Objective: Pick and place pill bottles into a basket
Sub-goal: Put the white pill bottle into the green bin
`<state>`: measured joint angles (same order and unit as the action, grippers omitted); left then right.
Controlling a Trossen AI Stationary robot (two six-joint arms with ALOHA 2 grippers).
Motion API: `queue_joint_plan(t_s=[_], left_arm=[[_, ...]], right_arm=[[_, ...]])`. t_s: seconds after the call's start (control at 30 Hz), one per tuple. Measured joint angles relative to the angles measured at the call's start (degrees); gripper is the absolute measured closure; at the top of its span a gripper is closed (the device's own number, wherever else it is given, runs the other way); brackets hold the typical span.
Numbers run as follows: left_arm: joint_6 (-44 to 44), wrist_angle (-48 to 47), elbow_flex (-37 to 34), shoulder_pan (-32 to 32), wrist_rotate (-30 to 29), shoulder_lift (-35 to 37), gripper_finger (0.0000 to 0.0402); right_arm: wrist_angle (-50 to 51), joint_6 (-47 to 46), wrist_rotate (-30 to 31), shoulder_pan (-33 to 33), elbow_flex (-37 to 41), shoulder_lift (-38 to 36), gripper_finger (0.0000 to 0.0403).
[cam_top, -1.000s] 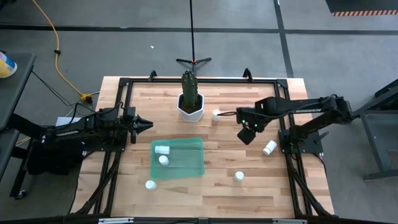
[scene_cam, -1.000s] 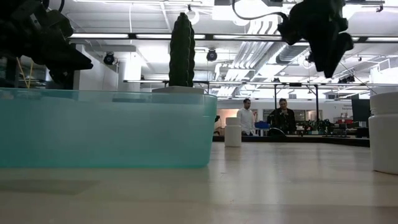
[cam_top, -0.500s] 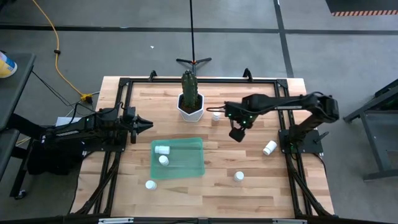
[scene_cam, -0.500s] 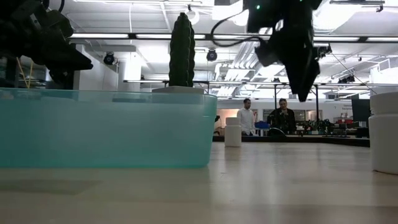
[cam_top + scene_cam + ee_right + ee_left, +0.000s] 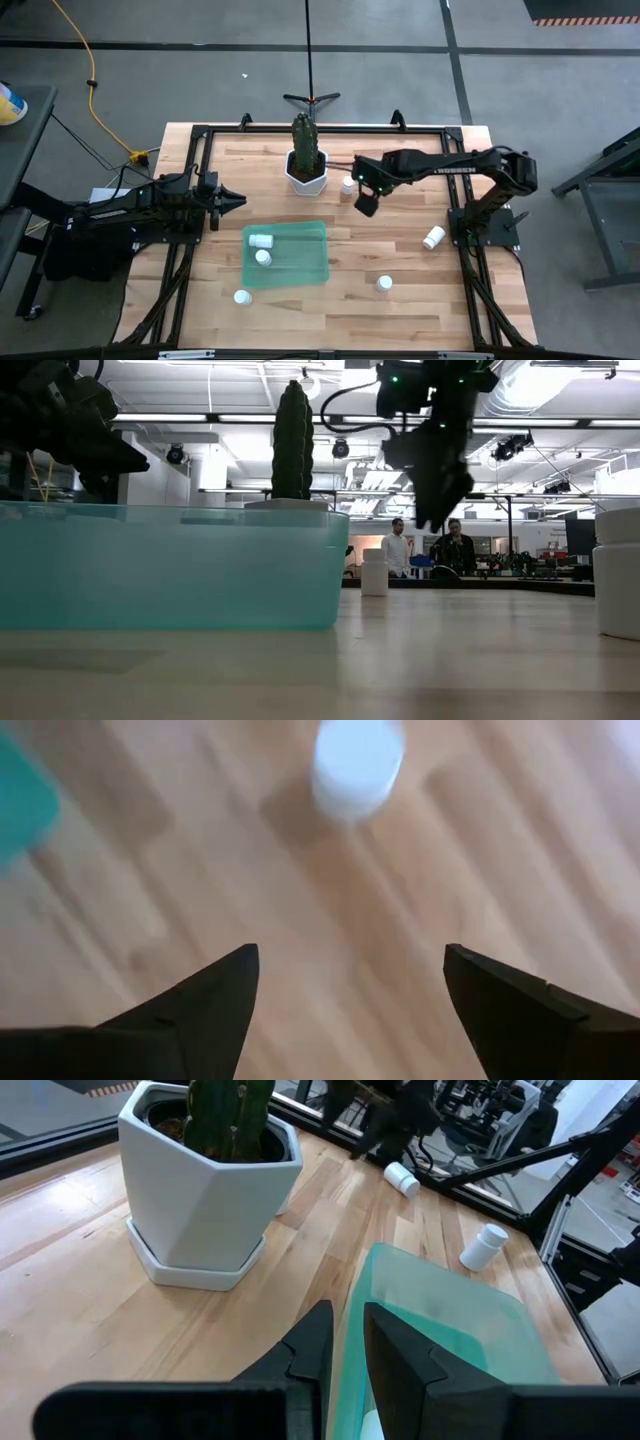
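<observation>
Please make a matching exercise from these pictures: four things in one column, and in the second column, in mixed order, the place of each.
Things:
1. cactus pot
2. right tool
3. left tool
4. green basket

Places:
a. holds two pill bottles
b. at the table's left side, partly open
c. far middle of the table
d. open above the table, close to the pill bottle beside the pot

Pairs: 1-c, 2-d, 3-b, 4-a

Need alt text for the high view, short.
Overhead: the right gripper, open, hangs beside a pill bottle near the cactus pot. The teal basket holds two bottles; four more sit on the table. The left gripper waits at left.
</observation>
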<state>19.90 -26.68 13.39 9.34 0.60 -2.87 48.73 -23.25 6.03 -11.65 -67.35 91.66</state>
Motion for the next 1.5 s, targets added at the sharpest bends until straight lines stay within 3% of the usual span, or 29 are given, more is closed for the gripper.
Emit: queue_joint_plan(t_s=[0.37,0.53,0.97,1.5], left_arm=[[0.0,0.0,0.0,0.0,0.0,0.0,0.0305],[0.0,0.0,0.0,0.0,-0.3,0.0,0.0305],[0.0,0.0,0.0,0.0,-0.3,0.0,0.0305],[0.0,0.0,0.0,0.0,0.0,0.0,0.0305]], right_arm=[[-16.0,-1.9,4.1,-1.1,-0.1,0.0,0.0095],[-16.5,-5.0,6.6,-1.1,-0.1,0.8,0.0095],[-18.7,-11.1,5.0,-1.1,-0.1,6.5,0.0095],[-18.1,-12.5,6.1,-1.9,-0.1,7.0,0.0095]])
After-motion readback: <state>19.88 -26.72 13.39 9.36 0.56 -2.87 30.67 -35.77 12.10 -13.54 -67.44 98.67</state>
